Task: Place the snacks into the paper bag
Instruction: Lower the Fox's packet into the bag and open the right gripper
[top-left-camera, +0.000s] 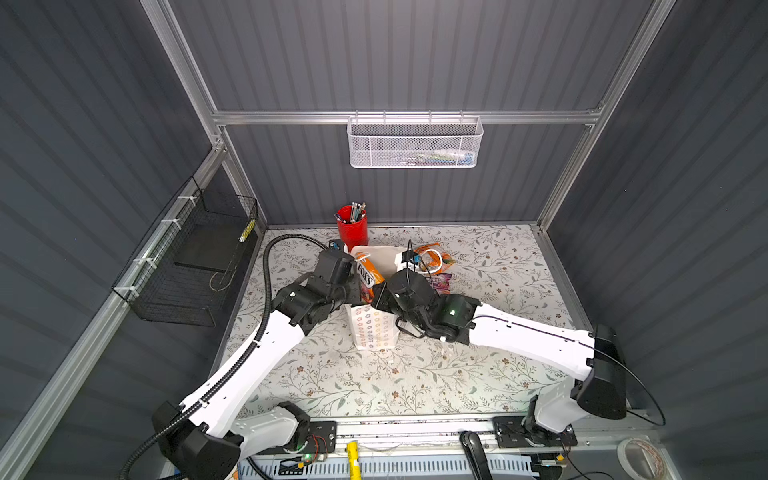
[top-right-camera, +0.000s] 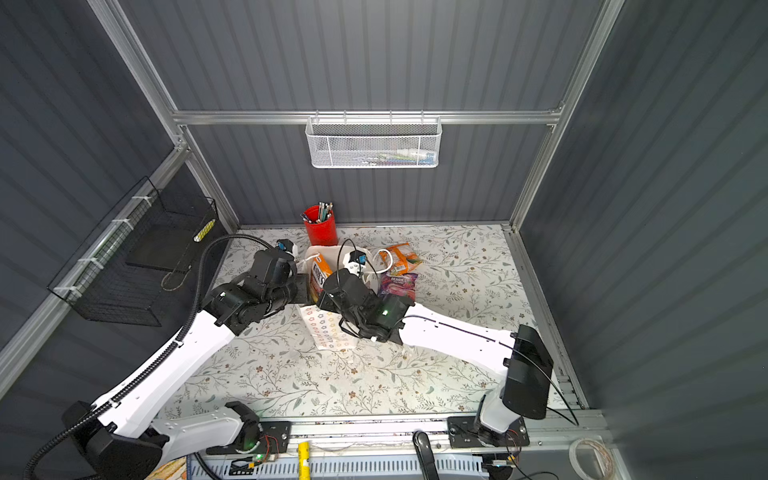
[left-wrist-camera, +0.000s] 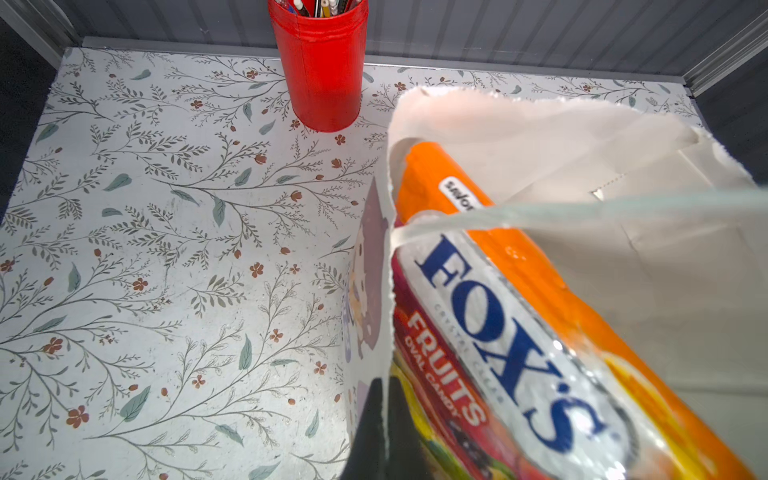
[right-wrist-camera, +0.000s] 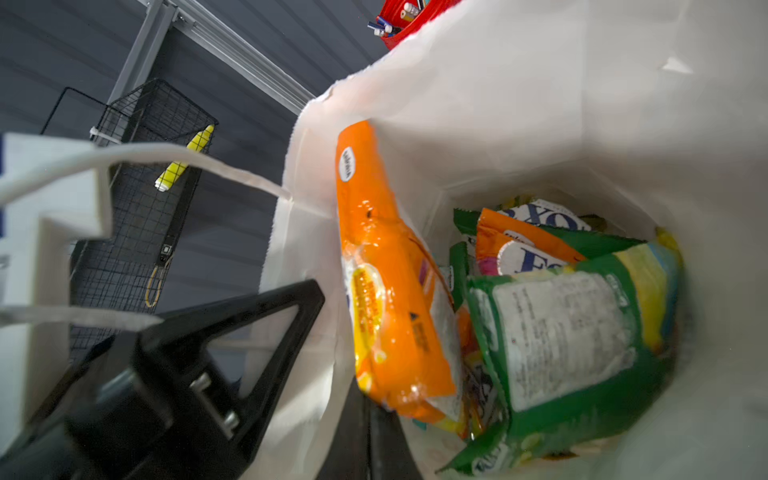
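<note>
Standing around the middle of the floral table (top-left-camera: 374, 386), somewhat toward its back edge, is one white paper bag (top-left-camera: 374, 328) with its mouth open. Two arms meet at it.

The left gripper (left-wrist-camera: 384, 419) has its fingers pressed together on the torn upper edge of the bag's left wall, one finger on each side of the paper. The right gripper (right-wrist-camera: 370, 440) is closed too, and appears to pinch the lower end of one orange FOX'S FRUITS packet (left-wrist-camera: 519, 332). That packet stands tilted inside the mouth, leaning against the wall that the left gripper holds. One white cord handle (left-wrist-camera: 582, 208) runs across it.

Deeper in the bag, the right wrist view shows a heap of packets. One green packet (right-wrist-camera: 561, 340) lies on top with its label side up, and one buried orange packet (right-wrist-camera: 528, 249) lies partly under it. More green and white wrapping shows behind, so I cannot tell the full count.

Two packets lie on the table just beside the bag, toward the right edge: one loose orange packet (top-left-camera: 436, 257) and one purple BERRIES packet (top-left-camera: 440, 282), close together.

One red cup of pens (top-left-camera: 352, 230) stands at the back edge, behind the bag. One white mesh basket (top-left-camera: 413, 143) hangs on the back wall and one black wire basket (top-left-camera: 187, 266) on the left wall.
</note>
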